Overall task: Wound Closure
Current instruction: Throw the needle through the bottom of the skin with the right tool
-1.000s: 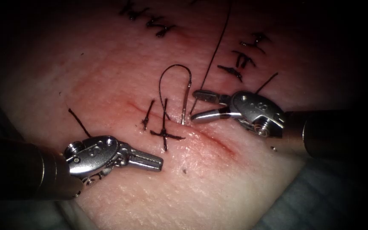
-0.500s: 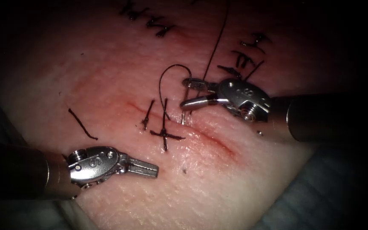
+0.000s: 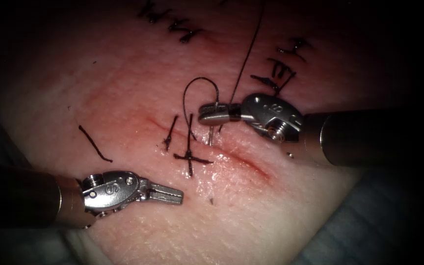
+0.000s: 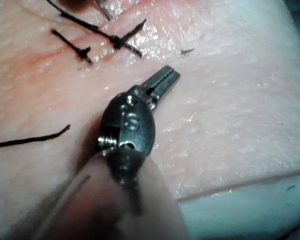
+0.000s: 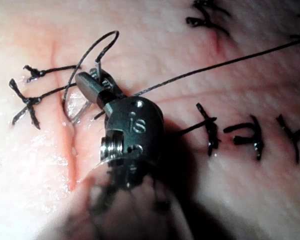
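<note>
Endoscope view: taking the cut (image 3: 231, 154) in the tissue (image 3: 138, 88) as landmark, the left gripper (image 3: 165, 195) hangs below and to the left of it, over bare tissue, its jaws clenched on nothing. The left wrist view shows the same gripper (image 4: 162, 82), closed and empty, just short of the stitches. A loose cut end of thread (image 3: 94, 143) lies well to the left of the cut, above that gripper. Two tied stitches (image 3: 188, 147) cross the cut's left part, their dark tails sticking out.

Just right of those stitches the needle (image 3: 214, 118) stands upright, its lower end in the tissue at the cut's upper edge. From its top end the thread (image 3: 244, 64) arcs in a small loop over to the left and down toward the stitches; a long strand also runs up and away from the cut.

The right gripper (image 3: 215, 114) comes in from the right, above the cut, and grasps the needle on its upper part, near the thread end, with the jaws closed across the shaft. In the right wrist view the gripper (image 5: 92, 85) pinches the needle (image 5: 90, 97) beside the thread loop, with red fluid (image 5: 70, 145) along the cut below it. Further tied stitches (image 3: 280, 66) sit well above and to the right of the cut.
</note>
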